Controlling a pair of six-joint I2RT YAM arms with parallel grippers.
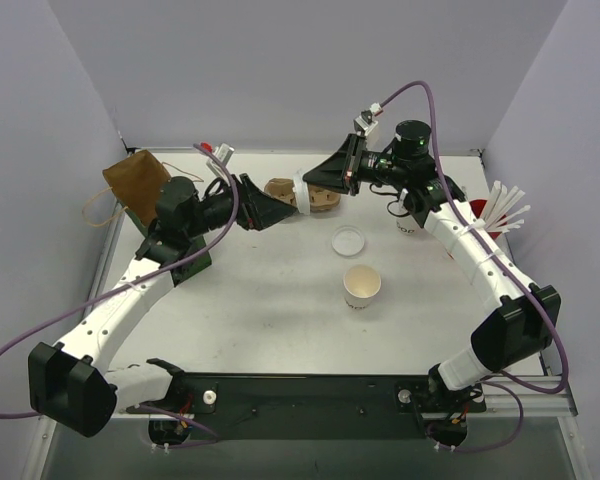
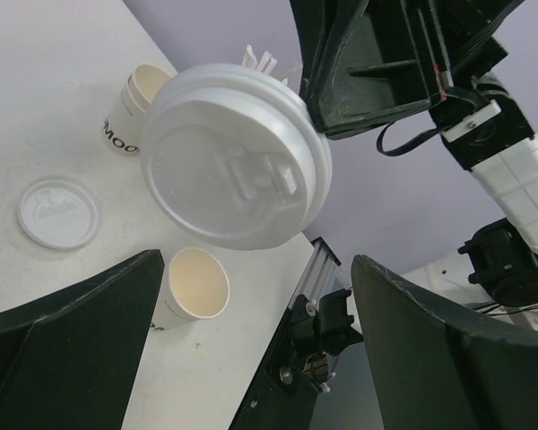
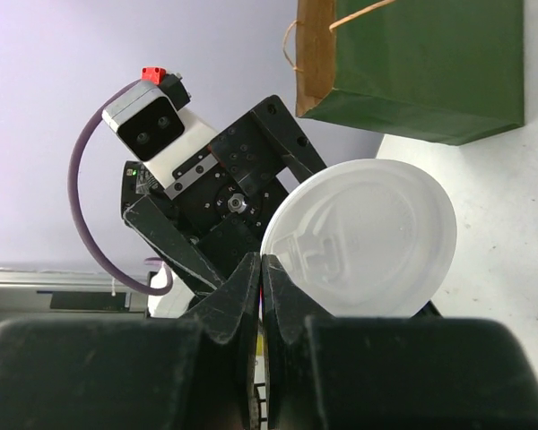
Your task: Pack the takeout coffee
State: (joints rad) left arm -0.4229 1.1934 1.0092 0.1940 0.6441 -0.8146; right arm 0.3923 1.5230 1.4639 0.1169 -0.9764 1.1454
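Note:
One takeout coffee cup point(image 1: 362, 285) point(image 2: 195, 285), white with a tan inside, stands open at mid-table. A second cup point(image 1: 408, 226) point(image 2: 134, 107) stands further back, partly behind the right arm. A white lid point(image 1: 300, 190) point(image 2: 233, 161) point(image 3: 368, 237) hangs in the air between the two grippers. My right gripper point(image 1: 320, 178) point(image 3: 262, 262) is shut, pinching that lid's rim. My left gripper point(image 1: 280, 208) point(image 2: 255, 269) faces the lid with its jaws wide open and nothing between them.
Another white lid point(image 1: 348, 240) point(image 2: 58, 210) lies flat on the table behind the front cup. The brown pulp carrier point(image 1: 323, 203) sits under the grippers. A paper bag point(image 1: 135, 182) point(image 3: 412, 63) stands back left, and a red cup of straws point(image 1: 485, 212) back right.

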